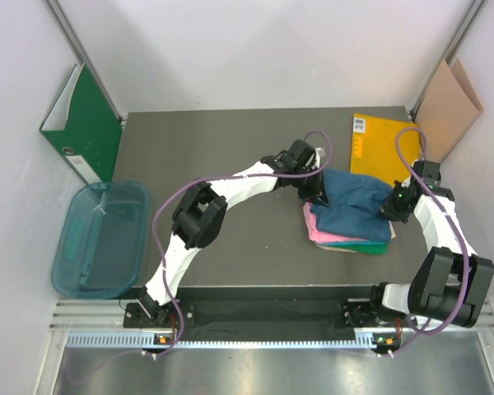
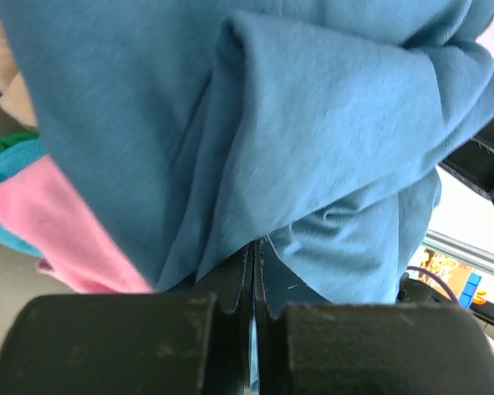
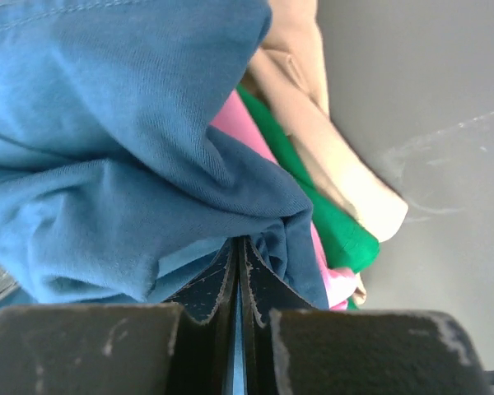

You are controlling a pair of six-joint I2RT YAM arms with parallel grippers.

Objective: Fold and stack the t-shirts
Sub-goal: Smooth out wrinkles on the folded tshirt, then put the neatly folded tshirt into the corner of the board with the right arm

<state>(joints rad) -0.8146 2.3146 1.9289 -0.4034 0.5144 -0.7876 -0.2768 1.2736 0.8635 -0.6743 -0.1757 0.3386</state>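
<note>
Where the stack is sitting: dark blue t-shirt is lying over pink t-shirt.
Left gripper: is clamping the dark blue t-shirt's edge.
Right gripper: is pinching its opposite edge.

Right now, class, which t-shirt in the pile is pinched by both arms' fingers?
The dark blue t-shirt on top: the left fingers and right fingers are each shut on its cloth. The pink shirt and green shirt lie underneath, ungripped.
</note>
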